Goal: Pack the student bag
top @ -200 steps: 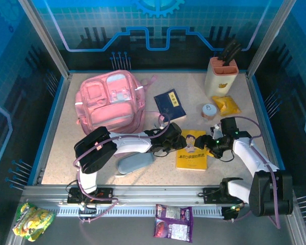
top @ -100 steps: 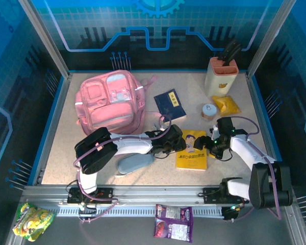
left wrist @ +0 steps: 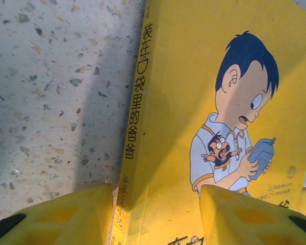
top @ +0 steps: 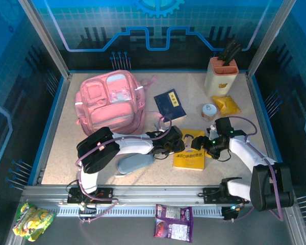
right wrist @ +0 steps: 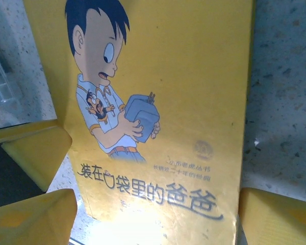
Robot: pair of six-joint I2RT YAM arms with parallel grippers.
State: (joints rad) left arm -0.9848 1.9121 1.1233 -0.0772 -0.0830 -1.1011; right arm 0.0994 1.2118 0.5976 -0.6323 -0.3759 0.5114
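Observation:
The student bag (top: 109, 102), a large pink backpack, lies flat at the back left, apart from both arms. A yellow book (top: 189, 153) with a cartoon boy on its cover lies on the table in the middle. My left gripper (top: 176, 144) reaches the book from the left. In the left wrist view its jaws (left wrist: 155, 204) are open astride the book's spine (left wrist: 135, 127), one finger beside it over the table, the other over the cover. My right gripper (top: 201, 145) is open, and in the right wrist view (right wrist: 158, 214) its fingers flank the book's (right wrist: 168, 76) lower edge.
A grey-blue pencil case (top: 134, 163) lies under the left arm. A dark blue book (top: 169, 105) sits behind the yellow one. At the back right are a knife block (top: 222, 76), a yellow packet (top: 226, 105) and a small round tin (top: 209, 111). Snack bags (top: 173, 222) lie off the table's front.
The right gripper has barely moved, and the yellow book has shifted slightly left and turned a little. The left gripper has barely moved.

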